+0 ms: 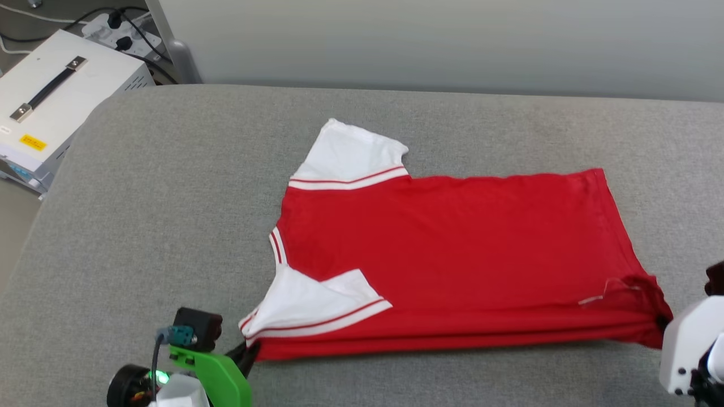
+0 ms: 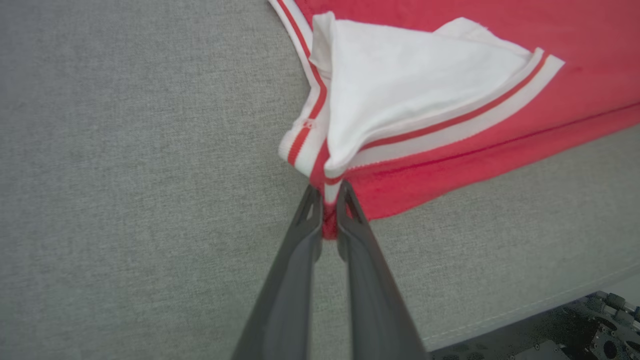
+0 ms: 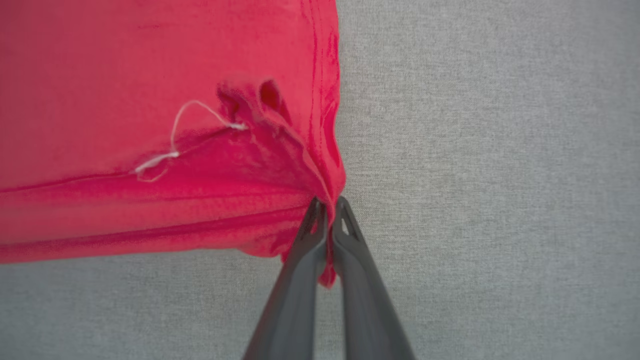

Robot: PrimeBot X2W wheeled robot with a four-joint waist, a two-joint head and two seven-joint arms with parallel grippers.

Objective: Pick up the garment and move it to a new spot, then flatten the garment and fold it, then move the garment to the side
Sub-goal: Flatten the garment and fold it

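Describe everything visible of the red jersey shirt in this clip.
The red jersey T-shirt lies flat on the grey fabric surface, plain side up, collar end toward the robot's left. Seemingly soft knit; white sleeves carry red-white striped trim, the near sleeve folded onto the body. Its near edge is doubled over. A loose white thread trails near the hem. The left gripper is shut on the near shoulder corner, the right gripper on the near hem corner.

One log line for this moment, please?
left hand: shut on garment, sleeve end | right hand: shut on hem corner | surface: grey cushion
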